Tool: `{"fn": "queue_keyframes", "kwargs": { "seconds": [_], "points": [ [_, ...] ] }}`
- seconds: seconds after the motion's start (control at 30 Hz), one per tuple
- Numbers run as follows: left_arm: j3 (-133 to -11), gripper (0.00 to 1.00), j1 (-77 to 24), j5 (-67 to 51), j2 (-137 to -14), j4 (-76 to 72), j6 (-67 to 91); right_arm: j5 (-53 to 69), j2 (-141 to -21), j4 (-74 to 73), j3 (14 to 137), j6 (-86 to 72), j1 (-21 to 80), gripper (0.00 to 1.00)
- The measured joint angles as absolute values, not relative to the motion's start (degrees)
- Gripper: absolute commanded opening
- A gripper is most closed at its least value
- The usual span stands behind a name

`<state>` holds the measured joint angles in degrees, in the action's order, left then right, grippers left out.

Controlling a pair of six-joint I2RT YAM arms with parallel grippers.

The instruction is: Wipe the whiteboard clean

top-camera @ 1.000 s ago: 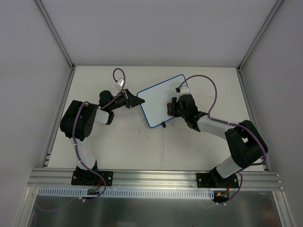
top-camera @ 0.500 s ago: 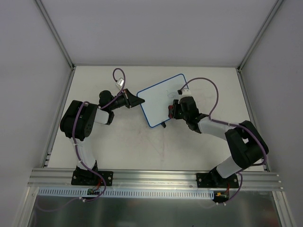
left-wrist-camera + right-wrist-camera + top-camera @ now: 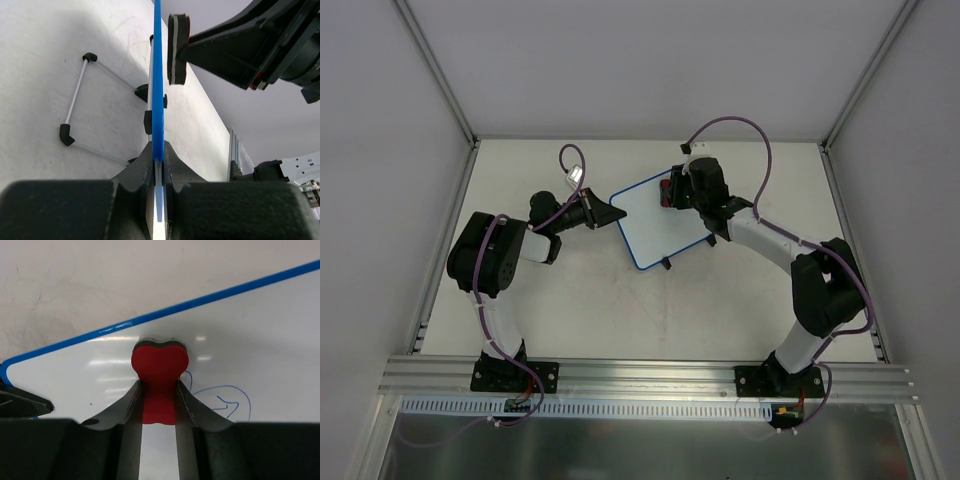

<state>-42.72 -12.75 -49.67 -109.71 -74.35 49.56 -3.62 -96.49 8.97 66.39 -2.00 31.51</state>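
Observation:
The whiteboard (image 3: 655,222), white with a blue frame, is propped up tilted at mid-table. My left gripper (image 3: 610,213) is shut on its left edge; in the left wrist view the blue rim (image 3: 158,85) runs straight up from between the jaws of this gripper (image 3: 158,160). My right gripper (image 3: 672,190) is shut on a red eraser (image 3: 160,365) near the board's far edge. Seen edge-on, the eraser (image 3: 177,47) sits just off the board face. A blue scribble (image 3: 225,400) remains right of the eraser on the board (image 3: 260,335).
Behind the board its wire stand with black feet (image 3: 75,107) rests on the white table (image 3: 580,300). Purple cables loop above both wrists. An aluminium rail (image 3: 650,375) runs along the near edge, and enclosure walls close in the table.
My right gripper carried the eraser from the board's near right part up to its far edge. The left gripper and the board stayed put.

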Motion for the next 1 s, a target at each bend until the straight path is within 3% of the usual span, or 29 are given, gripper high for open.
{"fn": "queue_keyframes", "kwargs": {
  "seconds": [0.37, 0.8, 1.0],
  "points": [
    [-42.7, 0.0, -12.8, -49.5, -109.7, -74.1, 50.1, -1.9, -99.0, 8.0, 67.4, -1.4, 29.1, 0.0],
    [-42.7, 0.0, -12.8, -49.6, -109.7, -74.0, 50.0, -1.3, -89.1, 19.4, 41.7, -6.3, 26.2, 0.0],
    [-42.7, 0.0, -12.8, -50.1, -109.7, -74.4, 49.6, -1.3, -88.4, 21.7, 38.8, -7.3, 26.2, 0.0]
  ]
}}
